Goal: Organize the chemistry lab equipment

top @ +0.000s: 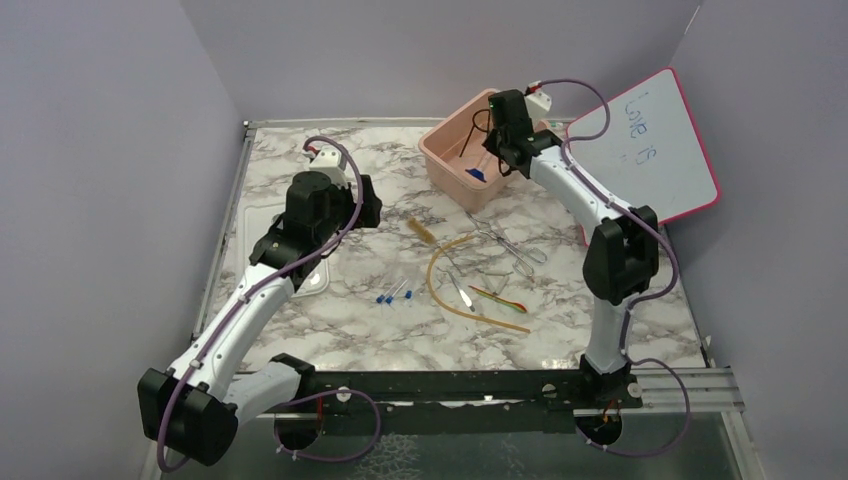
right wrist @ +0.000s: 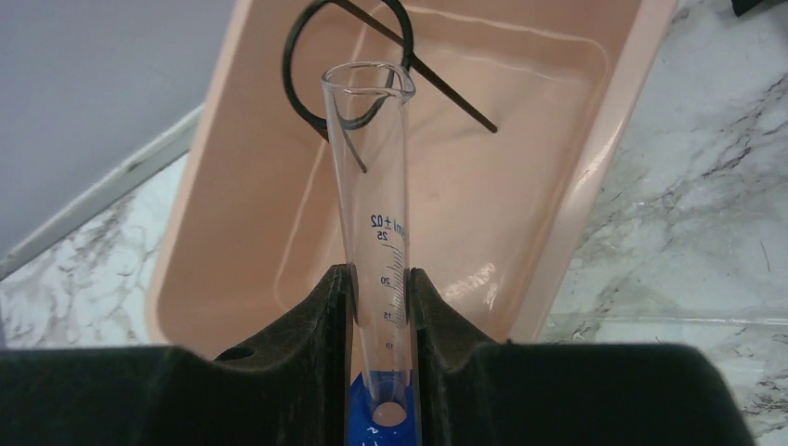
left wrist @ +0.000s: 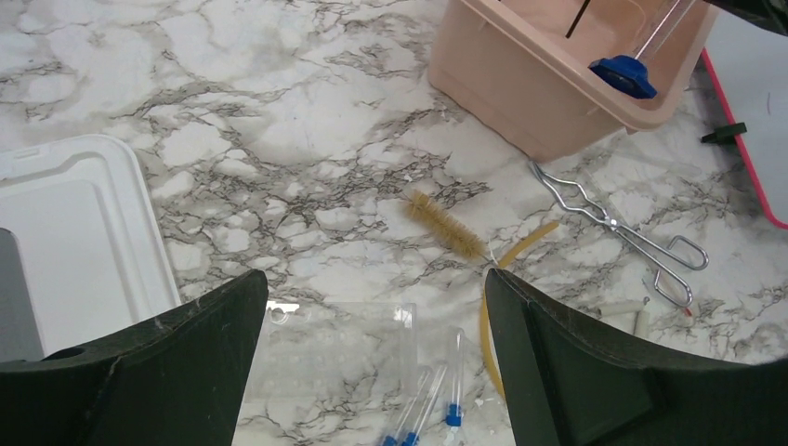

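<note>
Right gripper point(right wrist: 381, 283) clenches graduated cylinder point(right wrist: 370, 158) low on its barrel, over the pink bin point(right wrist: 595, 139). We judge it light, slick and breakable, so that low hold suits. Left gripper point(left wrist: 376, 297) gapes empty.

Pink bin point(top: 448, 168), white lid point(left wrist: 74, 232), pink-framed whiteboard point(top: 650, 150) on marble table point(top: 330, 335)

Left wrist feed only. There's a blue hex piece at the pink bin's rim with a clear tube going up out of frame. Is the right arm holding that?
Observer: Yes. The right wrist view shows the right pincer shut on a clear graduated cylinder, held over the pink bin. The blue piece is its base.
Operator: And the thin black rod I can see inside the bin?
Observer: That's a leg of a black wire ring stand, which is already lying in the bin. Its ring sits at the far end, behind the cylinder's mouth.
</note>
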Controlling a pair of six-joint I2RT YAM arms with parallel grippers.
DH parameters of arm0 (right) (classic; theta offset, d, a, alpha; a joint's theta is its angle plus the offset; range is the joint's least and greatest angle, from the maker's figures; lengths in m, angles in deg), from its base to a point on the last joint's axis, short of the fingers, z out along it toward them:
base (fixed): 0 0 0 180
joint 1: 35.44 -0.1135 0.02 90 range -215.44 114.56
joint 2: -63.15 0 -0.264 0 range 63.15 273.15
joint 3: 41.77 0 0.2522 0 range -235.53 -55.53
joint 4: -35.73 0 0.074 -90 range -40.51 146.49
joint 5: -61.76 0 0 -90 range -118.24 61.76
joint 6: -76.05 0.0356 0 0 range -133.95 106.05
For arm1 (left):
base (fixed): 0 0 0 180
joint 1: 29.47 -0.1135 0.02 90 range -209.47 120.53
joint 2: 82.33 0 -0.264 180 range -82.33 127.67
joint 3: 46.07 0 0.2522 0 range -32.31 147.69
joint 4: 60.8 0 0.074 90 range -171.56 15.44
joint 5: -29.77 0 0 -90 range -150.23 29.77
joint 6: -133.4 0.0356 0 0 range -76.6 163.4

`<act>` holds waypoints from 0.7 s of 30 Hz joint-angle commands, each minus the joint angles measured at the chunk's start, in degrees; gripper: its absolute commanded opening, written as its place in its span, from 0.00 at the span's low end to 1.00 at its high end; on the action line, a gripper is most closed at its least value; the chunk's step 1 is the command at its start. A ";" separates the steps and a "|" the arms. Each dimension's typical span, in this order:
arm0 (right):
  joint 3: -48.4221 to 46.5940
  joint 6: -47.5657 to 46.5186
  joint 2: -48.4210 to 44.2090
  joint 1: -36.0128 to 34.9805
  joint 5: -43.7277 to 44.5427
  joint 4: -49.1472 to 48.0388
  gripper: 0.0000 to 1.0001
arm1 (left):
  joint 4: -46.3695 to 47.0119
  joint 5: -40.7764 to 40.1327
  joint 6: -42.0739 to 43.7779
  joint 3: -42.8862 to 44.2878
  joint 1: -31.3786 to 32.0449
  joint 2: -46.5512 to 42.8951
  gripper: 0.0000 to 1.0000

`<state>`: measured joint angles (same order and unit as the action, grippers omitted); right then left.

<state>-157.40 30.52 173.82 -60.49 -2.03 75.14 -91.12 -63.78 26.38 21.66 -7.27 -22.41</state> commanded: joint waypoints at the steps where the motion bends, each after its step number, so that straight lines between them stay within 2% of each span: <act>1: -3.15 2.20 4.67 -0.03 0.64 2.25 0.16 | 2.32 0.83 2.58 -1.57 -0.05 0.55 0.89; 6: -13.63 2.97 13.43 0.19 0.08 6.97 0.16 | 1.95 0.09 3.12 -1.98 -0.05 0.82 0.89; 10: -19.37 7.50 18.01 0.53 1.30 11.87 0.17 | 1.81 -0.43 3.26 -2.09 -0.04 0.97 0.89; 15: -16.64 14.38 18.16 1.68 1.32 13.79 0.17 | 1.41 -1.45 3.38 -2.20 -0.03 1.20 0.89; 21: -15.00 16.42 19.73 2.87 0.34 14.02 0.20 | 1.35 -1.20 3.34 -2.18 -0.06 1.79 0.89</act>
<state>-172.83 43.28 191.55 -58.62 -2.22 87.09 -90.51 -63.95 29.18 19.68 -7.27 -21.12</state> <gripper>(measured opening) 0.276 0.895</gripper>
